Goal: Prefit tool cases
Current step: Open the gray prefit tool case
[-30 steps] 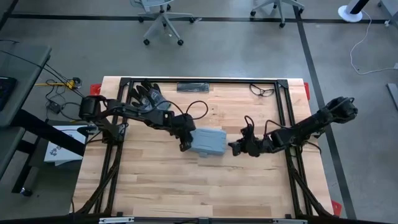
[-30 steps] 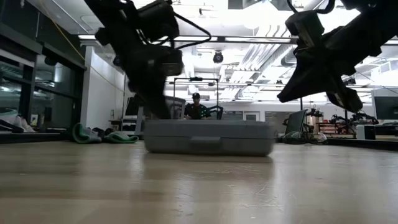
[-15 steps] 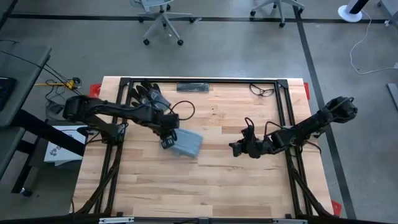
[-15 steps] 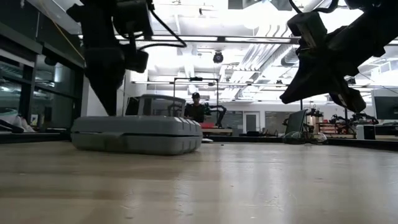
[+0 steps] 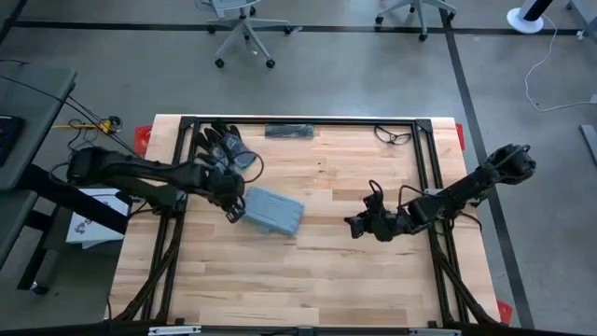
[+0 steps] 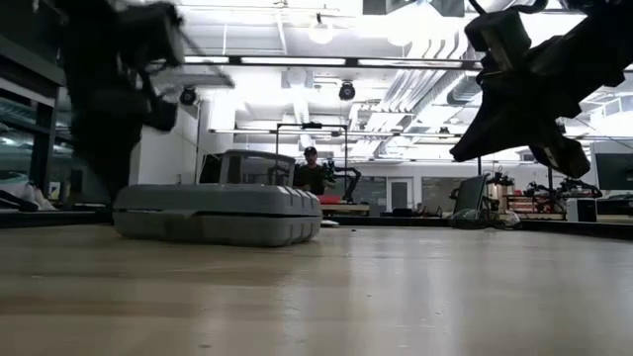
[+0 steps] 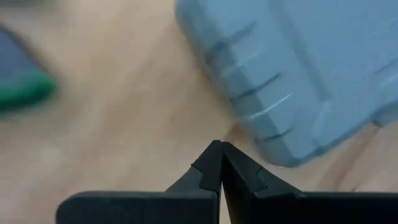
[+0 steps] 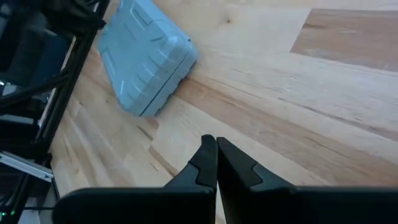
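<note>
Case [image 5: 274, 212]: blue-grey, closed, ribbed shell uppermost, lying flat on the wooden surface [image 5: 308, 280], left of centre and turned at a slant to the surface edges. Low view confirms it rests level on the wood, nothing on top of it.

Left end effector [image 5: 233, 213]: just beside the case's left end, fingers pressed together and holding nothing; the left wrist view shows a strip of bare wood between the tips and the case corner.

Right end effector [image 5: 355, 227]: right of centre, well apart from the case, fingers pressed together, empty, raised off the surface in the low view.

Dark gloves [image 5: 222, 144] lie at the far left, beyond the case.
</note>
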